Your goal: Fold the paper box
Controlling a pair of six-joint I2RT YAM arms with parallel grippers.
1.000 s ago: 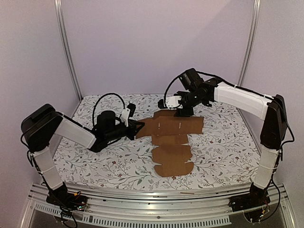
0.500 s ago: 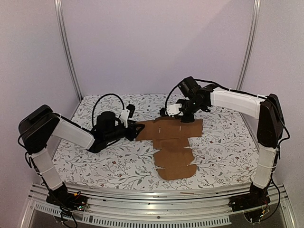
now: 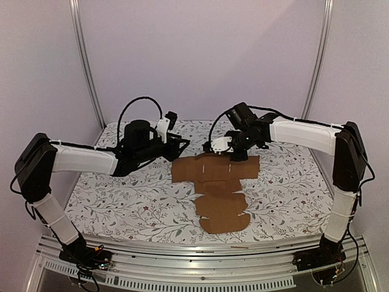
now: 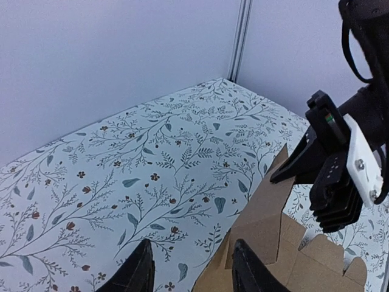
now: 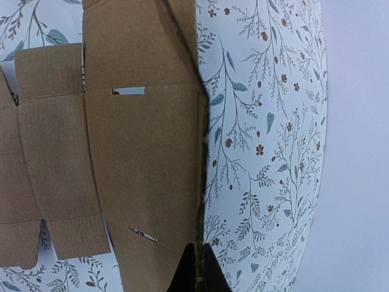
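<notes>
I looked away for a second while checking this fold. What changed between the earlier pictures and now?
The left gripper opened, appears to have let go of the left edge of the paper box, and lifted away toward the back of the table. The right gripper came down and shut on the paper box's far edge. The paper box is partly folded and in about the same spot as before.

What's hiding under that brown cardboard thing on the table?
Under the brown cardboard sheet lies the white flowery tablecloth; it peeks through a slit. Anything else beneath is covered, so I cannot tell.
</notes>
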